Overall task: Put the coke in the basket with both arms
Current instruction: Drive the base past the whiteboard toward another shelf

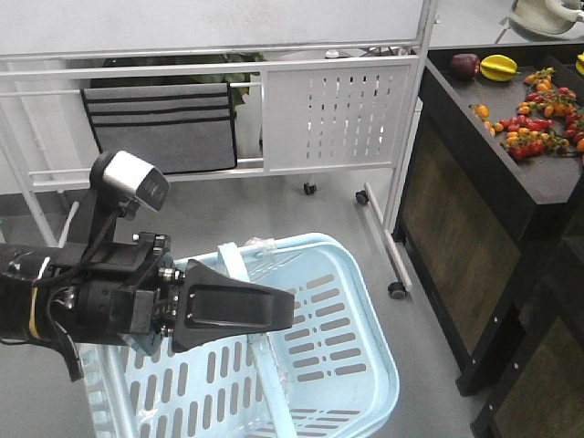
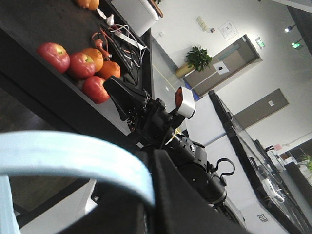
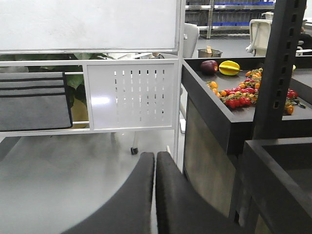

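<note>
The basket (image 1: 365,351) is light blue, its sides patterned with rows of slots. The arm (image 1: 100,301) is black and its camera (image 1: 132,178) silver-grey. In the upper left is a grey pocket (image 1: 160,128) with black stripes, and in the upper centre a white slotted panel (image 1: 333,109). In the upper right are red and orange tomatoes (image 1: 538,123) and a black shelf (image 1: 461,91).

1. Grey floor (image 1: 274,214) filled the frame's centre; a white wheeled partition (image 1: 333,114) stood on it.
2. Light-blue basket (image 1: 347,365) appeared lower centre; contact with the floor could not be confirmed.
3. Dark counter (image 1: 452,91), upper right, carried a purple fruit (image 1: 464,64), a starfruit (image 1: 498,66) and small tomatoes (image 1: 538,123).
</note>
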Robot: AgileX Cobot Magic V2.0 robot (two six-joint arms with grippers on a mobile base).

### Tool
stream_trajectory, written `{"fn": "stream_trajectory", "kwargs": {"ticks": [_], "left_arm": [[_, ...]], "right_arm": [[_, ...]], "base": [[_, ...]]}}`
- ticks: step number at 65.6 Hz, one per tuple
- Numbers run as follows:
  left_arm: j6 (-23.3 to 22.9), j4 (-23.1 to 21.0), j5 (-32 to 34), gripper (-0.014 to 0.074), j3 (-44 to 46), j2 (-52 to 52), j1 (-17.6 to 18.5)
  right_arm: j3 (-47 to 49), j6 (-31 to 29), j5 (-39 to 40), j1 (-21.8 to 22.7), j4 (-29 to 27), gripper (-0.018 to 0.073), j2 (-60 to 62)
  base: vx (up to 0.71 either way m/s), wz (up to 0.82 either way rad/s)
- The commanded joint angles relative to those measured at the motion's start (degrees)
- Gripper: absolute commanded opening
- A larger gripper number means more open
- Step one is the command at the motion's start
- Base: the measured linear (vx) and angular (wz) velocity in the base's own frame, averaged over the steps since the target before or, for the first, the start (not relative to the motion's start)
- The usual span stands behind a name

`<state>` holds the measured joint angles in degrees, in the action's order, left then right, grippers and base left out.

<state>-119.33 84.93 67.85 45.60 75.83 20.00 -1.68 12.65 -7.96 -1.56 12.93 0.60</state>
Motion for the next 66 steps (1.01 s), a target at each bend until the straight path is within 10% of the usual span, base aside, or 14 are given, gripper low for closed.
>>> {"fn": "stream_trajectory", "kwargs": {"ticks": [1,66], "left_arm": [[0.37,-5.06,11.29,-0.0006,1.42,-1.67,0.14],[0.37,-5.06,11.29,-0.0006,1.42,-1.67,0.14]], "right_arm": [[-0.46,-0.18,4.06,0.30,0.80,-0.0004,1.03],[-0.46,-0.18,4.06,0.30,0.80,-0.0004,1.03]], "base": [[0.27,-0.06],[0.28,0.10]]}}
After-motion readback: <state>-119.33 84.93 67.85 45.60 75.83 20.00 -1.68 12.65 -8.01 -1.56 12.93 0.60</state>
